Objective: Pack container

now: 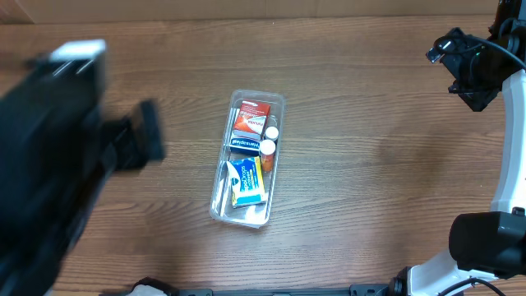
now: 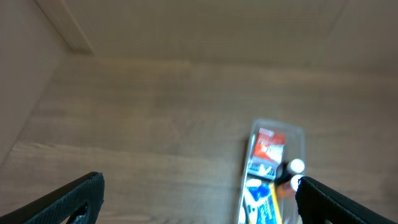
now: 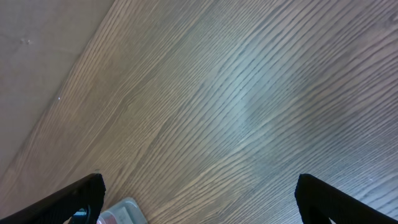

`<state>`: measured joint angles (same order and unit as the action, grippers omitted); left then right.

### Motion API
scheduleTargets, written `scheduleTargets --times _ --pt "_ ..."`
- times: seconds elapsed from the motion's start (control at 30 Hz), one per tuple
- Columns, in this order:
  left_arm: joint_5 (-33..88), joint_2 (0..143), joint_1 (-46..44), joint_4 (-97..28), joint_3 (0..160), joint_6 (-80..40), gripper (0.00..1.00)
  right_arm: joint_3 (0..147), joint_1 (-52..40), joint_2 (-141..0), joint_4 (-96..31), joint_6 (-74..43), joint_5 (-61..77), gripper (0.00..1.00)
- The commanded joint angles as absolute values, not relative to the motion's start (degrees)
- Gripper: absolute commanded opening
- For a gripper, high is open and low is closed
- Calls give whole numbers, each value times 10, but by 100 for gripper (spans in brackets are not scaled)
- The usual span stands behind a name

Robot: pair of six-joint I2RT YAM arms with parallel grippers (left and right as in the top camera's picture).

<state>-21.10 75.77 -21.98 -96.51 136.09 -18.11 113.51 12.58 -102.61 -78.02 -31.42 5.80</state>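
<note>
1. You are looking down on one brown wooden table (image 1: 370, 164), its grain running in long fine streaks. One paler plain board (image 1: 246, 6) is running along the far edge.
2. One container (image 1: 220, 191) is lying near the middle of the table, well apart from both arms. It is a clear plastic tub, long and narrow, with rounded corners and a rim, sitting slightly askew.
3. Three small flat cardboard boxes are lying in a row inside it: one red-and-white box (image 1: 251, 117) at the far end, one thin dark-blue box (image 1: 244, 143) just beside that, and one blue-and-yellow box (image 1: 246, 179) toward the near end.
4. Two small round bottles are sitting along the tub's right wall, close together: one white-capped bottle (image 1: 272, 131) and one orange bottle (image 1: 267, 148). At the near end something pale is showing, too small for you to identify.
5. Your left gripper (image 2: 199, 186) is hanging above the table to the left of the container. Its two black, ridged fingers (image 2: 74, 199) are spread wide with nothing between them. Overhead, this arm is showing only as a dark blur.
6. Your right gripper (image 3: 199, 186) is also gaping wide and carrying nothing, with bare wood below it. Overhead it is sitting at the far right corner.
</note>
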Motion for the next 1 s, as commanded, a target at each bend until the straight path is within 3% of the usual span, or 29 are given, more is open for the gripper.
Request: scheduleTargets --times 0.0,0.27,0.47,0.7,0.97 --pt "-210 690 -215 -968 1354 -193 100 1144 126 -1020 -777 -310 61 100" --pt "-227 580 -215 -968 1333 -159 100 1144 126 -1020 -777 -310 61 100" --pt "-217 492 -180 -924 1157 -139 100 1144 126 -1020 -777 -310 61 100" --pt "-29 443 -30 -676 851 56 100 1144 126 -1020 -777 -310 61 100" --pt "88 335 -7 -310 446 60 100 1144 126 -1020 -777 -310 61 100"
